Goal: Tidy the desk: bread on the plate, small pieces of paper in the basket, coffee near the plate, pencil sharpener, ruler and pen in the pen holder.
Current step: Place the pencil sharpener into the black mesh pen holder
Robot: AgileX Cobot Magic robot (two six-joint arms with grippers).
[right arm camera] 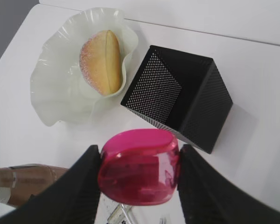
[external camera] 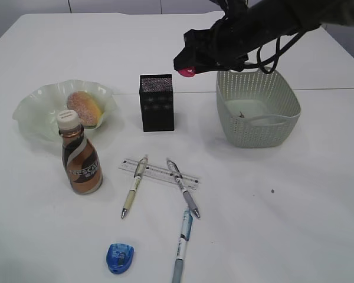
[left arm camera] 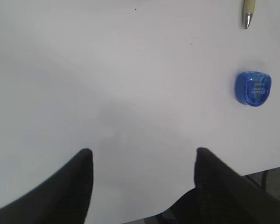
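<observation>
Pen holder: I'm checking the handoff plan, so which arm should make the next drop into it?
Right. Its gripper already clamps the pink pencil sharpener just short of the pen holder; the left gripper hangs open, empty, near the blue sharpener.

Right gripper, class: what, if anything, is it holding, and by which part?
The right gripper holds a pink pencil sharpener, pinched across its two opposite sides, just short of the pen holder.

The exterior view looks down at a slant across the whole counter (external camera: pixel 318 224). The left wrist view looks down past the left tool (left arm camera: pixel 142 161), close to bare counter, with the blue sharpener (left arm camera: pixel 253 88) ahead to its right. The right wrist view looks steeply down past the right tool (right arm camera: pixel 139 168); the pen holder (right arm camera: pixel 186 93) and plate (right arm camera: pixel 51 93) beyond it also appear in the exterior view.
</observation>
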